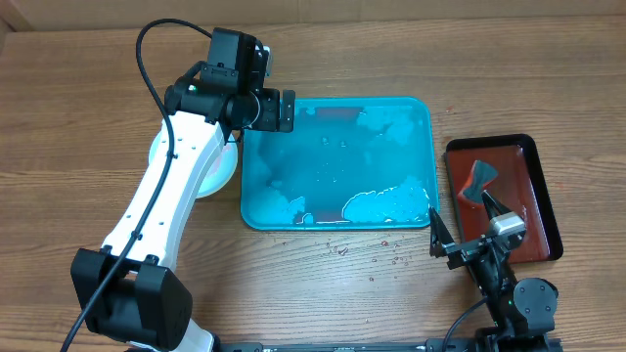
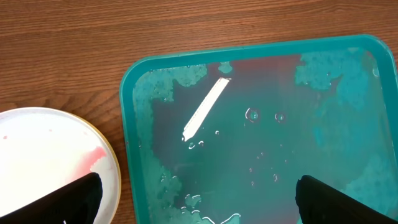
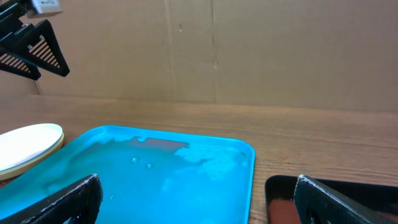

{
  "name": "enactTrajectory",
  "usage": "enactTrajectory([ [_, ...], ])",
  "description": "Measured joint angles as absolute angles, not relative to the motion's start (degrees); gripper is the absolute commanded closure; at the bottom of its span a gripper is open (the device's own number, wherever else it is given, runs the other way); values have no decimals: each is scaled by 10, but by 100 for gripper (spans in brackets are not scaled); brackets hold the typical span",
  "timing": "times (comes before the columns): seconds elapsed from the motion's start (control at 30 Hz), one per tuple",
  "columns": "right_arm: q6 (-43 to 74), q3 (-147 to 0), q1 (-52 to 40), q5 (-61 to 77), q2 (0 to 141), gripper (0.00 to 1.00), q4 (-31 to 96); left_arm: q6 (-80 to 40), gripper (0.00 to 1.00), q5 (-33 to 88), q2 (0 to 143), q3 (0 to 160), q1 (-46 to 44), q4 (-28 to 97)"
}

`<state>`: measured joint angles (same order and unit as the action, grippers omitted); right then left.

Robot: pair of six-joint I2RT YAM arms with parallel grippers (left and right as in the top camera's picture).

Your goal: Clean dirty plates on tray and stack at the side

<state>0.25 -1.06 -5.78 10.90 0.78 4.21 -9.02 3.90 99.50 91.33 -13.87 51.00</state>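
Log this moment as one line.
tray wet, no plates on it | plates left of tray | left claw open | right claw open

The teal-blue tray [image 1: 337,161] lies flat on the surface, directly beneath and ahead of the left tool [image 1: 287,110]. Its near right corner lies just beside the right tool [image 1: 466,221]. The tray floor is wet, with a thin film of water, pale foam patches along the edges and a faint reddish tinge near the far rim. A round plate [image 2: 50,155], white with a yellow-green rim and a pink smear, sits off the tray, just beside its left rim, at the left tool's left side. Whether more plates lie beneath it cannot be told.
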Motion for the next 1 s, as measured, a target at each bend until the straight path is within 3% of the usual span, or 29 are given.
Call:
enactTrajectory([
  [0.7,3,-11,-58,105,8,0,42,-75,1,18,994,911,-139,507],
  [1.0,3,-11,-58,105,7,0,42,-44,0,8,831,711,-133,263],
])
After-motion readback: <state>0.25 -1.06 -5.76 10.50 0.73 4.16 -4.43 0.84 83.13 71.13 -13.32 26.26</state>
